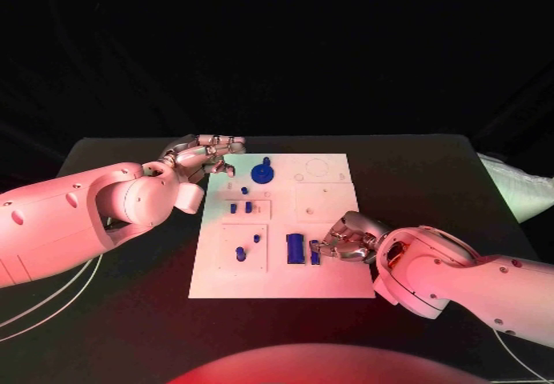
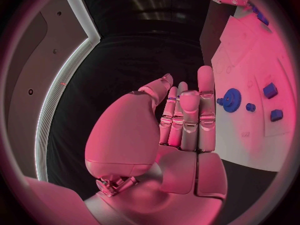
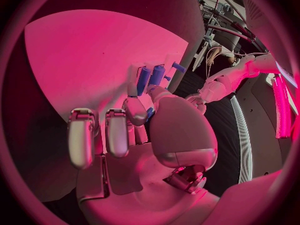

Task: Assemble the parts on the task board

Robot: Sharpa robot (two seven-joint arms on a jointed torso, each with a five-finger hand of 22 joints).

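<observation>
The white task board (image 1: 329,272) lies mid-table. A blue gear (image 1: 263,171) (image 2: 232,100) sits near its far left corner, with small blue parts (image 1: 240,208) (image 2: 270,90) and two blue pegs (image 1: 240,254) on the left side. My left hand (image 1: 208,157) (image 2: 184,120) hovers at the board's far left corner, fingers straight and side by side, holding nothing. My right hand (image 1: 344,240) (image 3: 140,120) hovers over the board's near right part and pinches a blue block (image 1: 314,253) (image 3: 150,114) between thumb and finger. A second blue block (image 1: 295,249) (image 3: 144,77) lies just left of it.
The black table (image 1: 127,320) surrounds the board, with open surface at the near left and far right. Empty recesses (image 1: 314,170) mark the board's far right part. A pale bundle (image 1: 519,192) lies at the table's right edge.
</observation>
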